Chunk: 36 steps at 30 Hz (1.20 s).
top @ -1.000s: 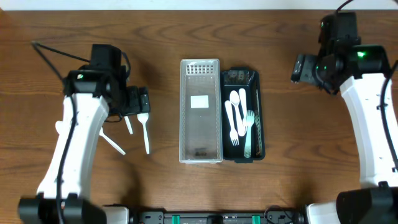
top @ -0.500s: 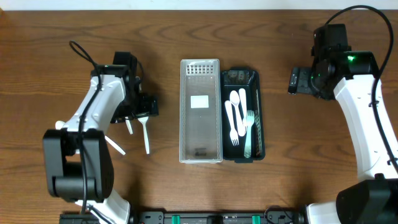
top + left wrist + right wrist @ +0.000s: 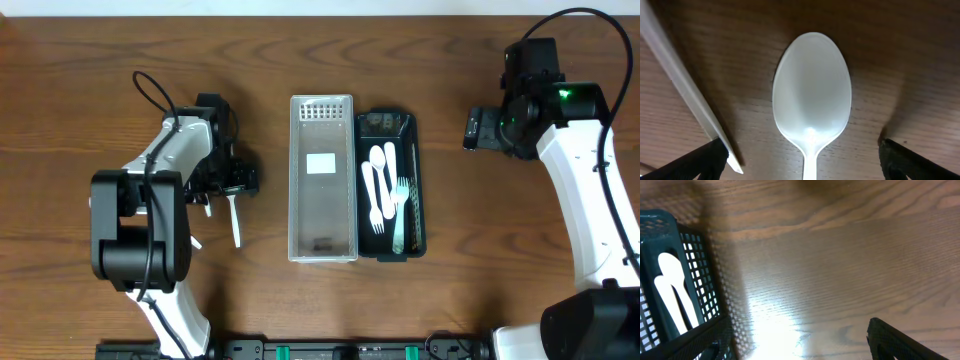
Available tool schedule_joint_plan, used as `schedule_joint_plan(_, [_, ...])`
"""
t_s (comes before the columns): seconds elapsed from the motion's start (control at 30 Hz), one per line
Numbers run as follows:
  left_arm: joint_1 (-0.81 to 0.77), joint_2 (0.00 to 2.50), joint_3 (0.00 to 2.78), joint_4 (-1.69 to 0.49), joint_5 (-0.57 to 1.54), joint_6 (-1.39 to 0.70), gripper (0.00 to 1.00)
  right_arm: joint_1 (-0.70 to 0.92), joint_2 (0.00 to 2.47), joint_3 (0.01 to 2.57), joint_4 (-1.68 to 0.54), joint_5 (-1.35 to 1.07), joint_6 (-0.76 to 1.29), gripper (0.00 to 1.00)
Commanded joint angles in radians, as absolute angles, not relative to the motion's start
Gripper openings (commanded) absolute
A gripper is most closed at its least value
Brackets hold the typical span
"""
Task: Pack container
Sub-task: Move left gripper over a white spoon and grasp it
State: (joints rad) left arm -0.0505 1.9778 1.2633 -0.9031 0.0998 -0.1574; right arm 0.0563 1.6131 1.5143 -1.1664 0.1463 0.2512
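- Wooden table, brown grain.
- Wide-spread left gripper sits low over a white spoon; the spoon bowl lies between the fingers, ungripped.
- Another white handle lies just beside one fingertip.
- Empty right gripper is also wide; black basket of white cutlery is near one fingertip.
- Clear tray touches the basket's far side.

The left arm and right arm share one build: smooth white shells on the long links and chunky black housings at the joints. A thin black cable loops off the left one, and a second cable arcs over the right, where a small green light glows. The end effector fingers are matte black.
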Motion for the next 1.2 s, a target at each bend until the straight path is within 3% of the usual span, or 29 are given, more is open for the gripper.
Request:
schedule_joint_plan(0.0, [-0.052, 1.988, 1.261, -0.899, 0.109, -0.158, 0.98, 0.05, 1.611, 1.51, -1.166, 0.146, 0.238, 0.89])
schedule_joint_plan(0.57, [-0.052, 1.784, 1.261, -0.899, -0.016, -0.155, 0.98, 0.05, 1.611, 1.51, -1.161, 0.149, 0.238, 0.9])
schedule_joint_plan(1.17, [-0.147, 1.897, 1.261, -0.877, 0.018, -0.156, 0.98, 0.05, 1.611, 1.51, -1.166, 0.149, 0.238, 0.89])
